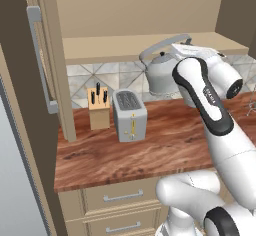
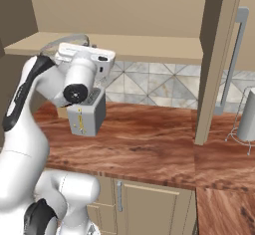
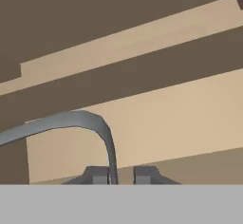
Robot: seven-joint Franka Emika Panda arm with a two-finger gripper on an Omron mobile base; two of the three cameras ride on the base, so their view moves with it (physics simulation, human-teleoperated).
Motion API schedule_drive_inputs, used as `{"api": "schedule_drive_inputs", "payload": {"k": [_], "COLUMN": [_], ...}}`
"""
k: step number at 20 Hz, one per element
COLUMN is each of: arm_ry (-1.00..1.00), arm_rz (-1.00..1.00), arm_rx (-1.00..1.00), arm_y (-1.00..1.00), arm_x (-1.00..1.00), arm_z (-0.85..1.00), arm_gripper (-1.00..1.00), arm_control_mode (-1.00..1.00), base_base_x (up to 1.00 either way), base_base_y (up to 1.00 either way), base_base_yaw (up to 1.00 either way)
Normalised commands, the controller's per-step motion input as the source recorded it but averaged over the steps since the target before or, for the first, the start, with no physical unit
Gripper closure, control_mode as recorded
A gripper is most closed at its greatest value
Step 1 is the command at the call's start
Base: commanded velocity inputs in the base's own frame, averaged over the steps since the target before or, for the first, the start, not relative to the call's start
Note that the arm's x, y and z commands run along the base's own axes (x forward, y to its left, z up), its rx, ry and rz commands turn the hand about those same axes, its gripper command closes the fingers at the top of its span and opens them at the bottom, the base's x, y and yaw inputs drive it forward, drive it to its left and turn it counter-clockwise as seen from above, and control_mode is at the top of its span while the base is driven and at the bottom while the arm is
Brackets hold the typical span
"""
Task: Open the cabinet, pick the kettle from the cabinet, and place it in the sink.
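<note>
The silver-grey kettle [image 1: 162, 74] hangs in the air just in front of the open cabinet [image 1: 150, 47], its body level with the tiled backsplash and above the wooden counter. My gripper [image 1: 181, 42] is shut on the right end of the kettle's arched handle. In the hand view the thin grey kettle handle [image 3: 95, 123] curves down and runs between my two fingertips [image 3: 99, 175], with my gripper [image 3: 121, 175] shut on it. From the right base view my hand covers most of the kettle [image 2: 62, 43]. The sink is out of view.
Both cabinet doors stand swung open: the left door [image 1: 30, 110] and the right door [image 2: 219, 55], each with a long silver handle. A silver toaster [image 1: 130, 115] and a knife block [image 1: 99, 109] sit on the counter under the kettle's left. A wire rack [image 2: 239, 137] stands at the right.
</note>
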Motion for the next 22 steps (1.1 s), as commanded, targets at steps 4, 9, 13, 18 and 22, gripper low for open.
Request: {"api": "schedule_drive_inputs", "payload": {"k": [4, 9, 13, 18, 22], "arm_ry": [0.16, 0.17, 0.16, 0.07, 0.0], "arm_rz": [0.04, 0.05, 0.06, 0.06, 0.05], "arm_rx": [0.0, 0.03, 0.19, 0.25, 0.25], "arm_y": [-0.04, -0.01, 0.0, 0.02, 0.09], "arm_x": [-0.49, -0.4, -0.2, -0.06, 0.02], "arm_z": [0.0, -0.03, -0.18, -0.22, -0.22], "arm_gripper": [1.0, 1.0, 1.0, 1.0, 1.0], "arm_control_mode": [-1.0, -1.0, -1.0, -1.0, -1.0], "base_base_x": [0.0, 0.0, 0.0, 0.0, 0.0], "base_base_y": [0.0, 0.0, 0.0, 0.0, 0.0], "base_base_yaw": [0.0, 0.0, 0.0, 0.0, 0.0]}}
